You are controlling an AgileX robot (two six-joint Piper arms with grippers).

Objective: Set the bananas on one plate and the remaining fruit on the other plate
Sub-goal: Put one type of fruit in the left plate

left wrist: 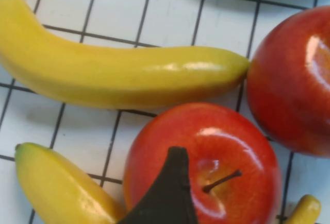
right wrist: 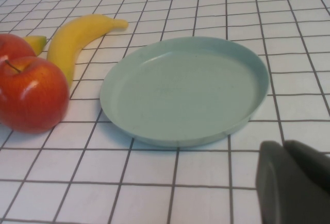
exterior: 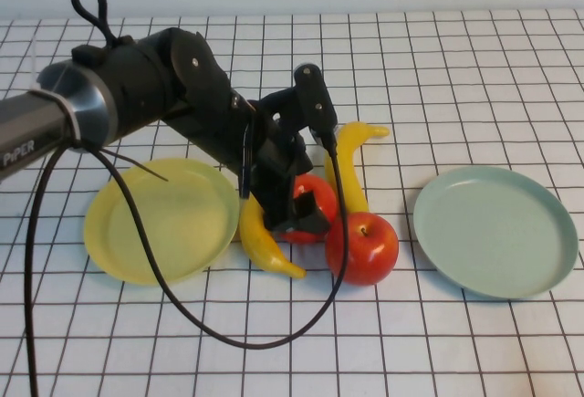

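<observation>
Yellow banana (exterior: pixel 349 167) lengthwise toward table's rear

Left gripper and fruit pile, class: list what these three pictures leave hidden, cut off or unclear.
- Left gripper: over the rear apple in the high view; the arm's own body hides the fingers, and the left wrist view shows only one dark tip.
- Right gripper: just a dark corner in the right wrist view, absent from the high view.
- Rear apple: partly covered.
- Near banana: its upper end is behind the arm.
</observation>
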